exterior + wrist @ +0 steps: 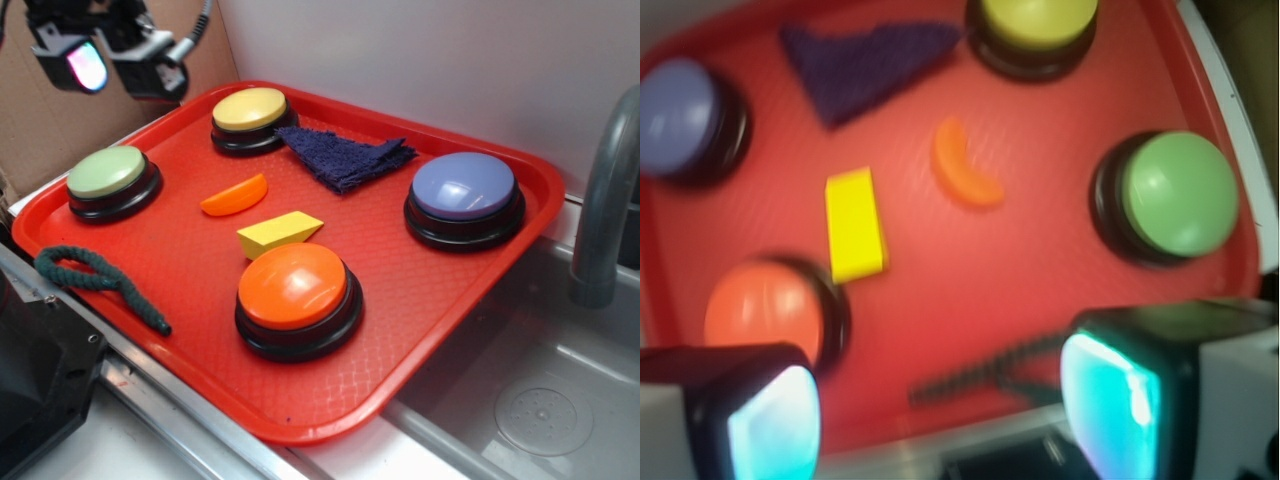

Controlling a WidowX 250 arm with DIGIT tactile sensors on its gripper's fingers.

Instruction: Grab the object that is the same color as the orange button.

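A red plastic tray [420, 330] with a textured floor is seen filling most of the exterior view, set beside a grey metal sink [560, 400] at lower right, where a grey faucet [605, 200] rises at the right edge.

4 large domed push-buttons on black round bases are counted on the tray:
- orange domed button [297, 297], lower centre of the frame
- lavender-blue domed button [464, 198], right of centre
- yellow domed button [250, 118], upper centre
- green domed button [112, 181], left

The small smooth orange half-moon plastic piece [234, 196] is found lying flat on the tray floor near the middle, between the green and yellow buttons and above the orange button, touching nothing. In the wrist view it [965, 165] is placed just above centre.

A yellow wedge-shaped block [279, 234] is seen just beside the orange button's upper edge; contact cannot be confirmed. A dark blue folded cloth [345, 155] is laid between the yellow and lavender-blue buttons. A dark green twisted rope [100, 280] is draped over the tray's left rim.

The gripper [105, 60] is held high at upper left of the exterior frame, well apart from the half-moon piece. Its fingers are spread wide, with nothing between them; 2 glowing pads [775, 425] are seen at the bottom of the wrist view.
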